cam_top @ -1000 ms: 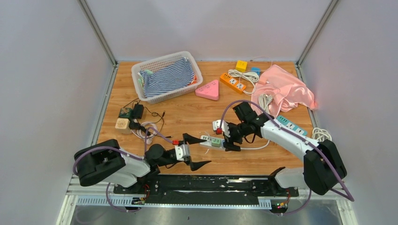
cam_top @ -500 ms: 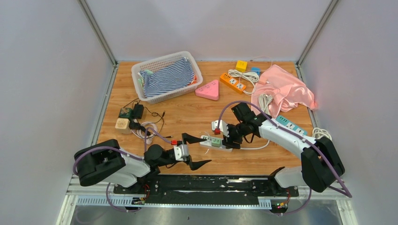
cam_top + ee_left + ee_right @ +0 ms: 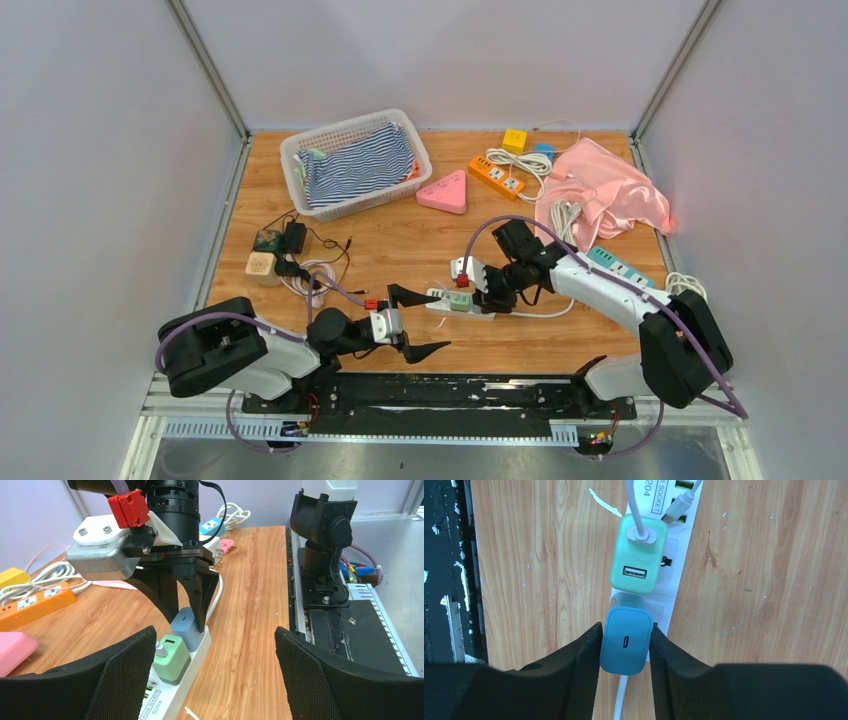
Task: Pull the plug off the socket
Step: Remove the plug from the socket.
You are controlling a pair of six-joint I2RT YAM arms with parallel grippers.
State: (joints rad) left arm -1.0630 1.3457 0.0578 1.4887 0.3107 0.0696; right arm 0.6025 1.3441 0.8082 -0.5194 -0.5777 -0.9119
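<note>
In the right wrist view, the blue plug sits at centre frame. It is seated in the white power strip, which runs up toward the top edge. A green adapter occupies the next socket just above it, and the two are close but not touching. The right pincer pinches the blue plug, one black finger flat against each long side. A white cable leaves the frame below, between the fingers.

In the left wrist view, the left pincer is spread wide along the bottom edge and holds nothing. Between its fingers, in mid-frame, the right pincer comes down onto the blue plug from above. The strip lies on the wooden bench and angles toward the lower left.

In the top view, the strip lies at lower centre. The left pincer is just beside its left end, and the right pincer covers the plug.

The plug looks like a small, rigid, light block with smooth rounded sides, so it is likely to be slippery. The flat sides, low near the strip, seem the best hold. The socket's friction will probably resist, and the light strip may lift with the plug unless it is pinned down. A straight pull away from the strip's face seems safest.
</note>
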